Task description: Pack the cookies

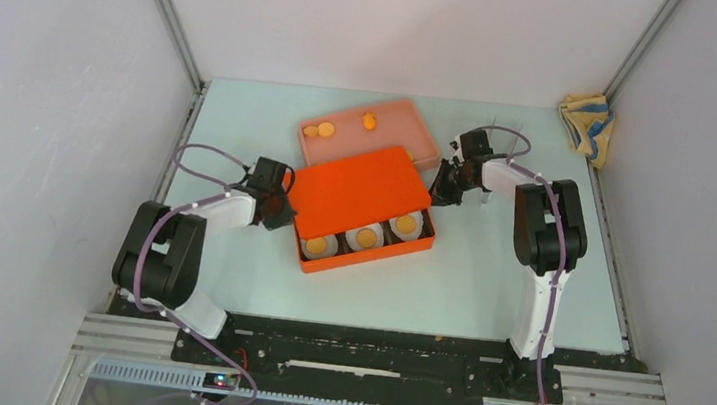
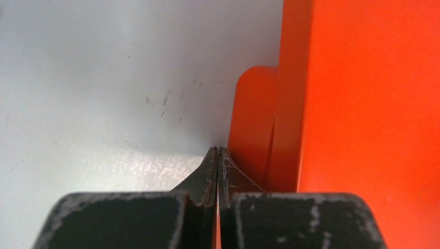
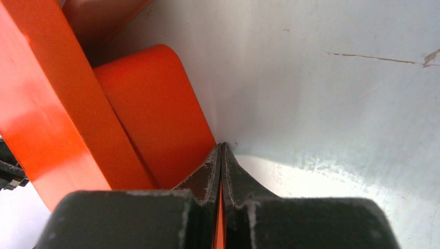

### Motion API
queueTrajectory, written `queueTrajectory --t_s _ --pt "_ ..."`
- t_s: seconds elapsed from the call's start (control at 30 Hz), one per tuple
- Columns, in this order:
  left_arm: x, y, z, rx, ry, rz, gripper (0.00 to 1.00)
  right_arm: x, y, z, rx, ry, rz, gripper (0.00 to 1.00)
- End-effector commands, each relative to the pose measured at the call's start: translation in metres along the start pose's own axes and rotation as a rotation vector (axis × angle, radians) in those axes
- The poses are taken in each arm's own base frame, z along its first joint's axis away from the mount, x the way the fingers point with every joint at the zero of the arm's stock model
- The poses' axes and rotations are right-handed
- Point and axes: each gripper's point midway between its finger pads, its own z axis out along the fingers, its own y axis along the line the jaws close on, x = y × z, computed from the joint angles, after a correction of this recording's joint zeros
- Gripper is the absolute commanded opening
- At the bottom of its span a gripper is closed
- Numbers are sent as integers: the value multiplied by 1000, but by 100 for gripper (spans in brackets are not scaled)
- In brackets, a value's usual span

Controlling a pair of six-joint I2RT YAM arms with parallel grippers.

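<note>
An orange box (image 1: 368,261) sits mid-table with its orange lid (image 1: 361,188) lying over the far part. Three white cups in the uncovered near row each hold an orange cookie (image 1: 366,237). Three more orange cookies (image 1: 326,129) lie in the pink tray (image 1: 404,117) behind. My left gripper (image 1: 281,213) is shut, tips together (image 2: 218,150) on the table at the box's left corner (image 2: 251,119), under the lid edge (image 2: 373,104). The right gripper (image 1: 439,193) is shut too, tips (image 3: 221,146) against the box's right corner (image 3: 155,109). I see no cookie in either.
A yellow and blue cloth (image 1: 584,121) lies bunched in the far right corner. Grey walls with metal rails close in the table on three sides. The pink tray stands directly behind the box, touching or nearly touching the lid.
</note>
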Motion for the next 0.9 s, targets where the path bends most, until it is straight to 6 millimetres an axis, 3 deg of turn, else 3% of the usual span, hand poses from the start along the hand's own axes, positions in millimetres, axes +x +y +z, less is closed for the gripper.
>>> queueTrajectory --t_s 0.0,0.07,0.17,0.27,0.33,0.43,0.53,0.63,0.8,0.87 --pt "-11 -108 -34 420 16 5 0 67 74 -3 -230 255 31 6" --pt "-7 -89 -41 356 -6 11 0 58 54 -9 -197 216 72 7" --pt "-5 -48 -59 220 -77 6 0 38 27 -23 -145 135 124 21" --pt "-12 -22 -89 156 -173 -1 0 18 14 -42 -156 69 162 29" --pt "-19 -14 -110 146 -233 -1 0 6 12 -56 -175 28 162 36" --pt "-37 -26 -130 207 -313 -6 0 -11 18 -74 -237 -27 157 43" --pt "-45 -44 -119 231 -293 4 0 -23 34 -87 -359 -35 160 44" --pt "-43 -57 -89 232 -237 10 0 -35 42 -86 -405 -26 150 46" --pt "-30 -60 -41 191 -149 24 0 -48 47 -58 -450 49 163 47" --pt "-28 -59 -33 177 -132 33 0 -53 53 -49 -468 62 153 47"
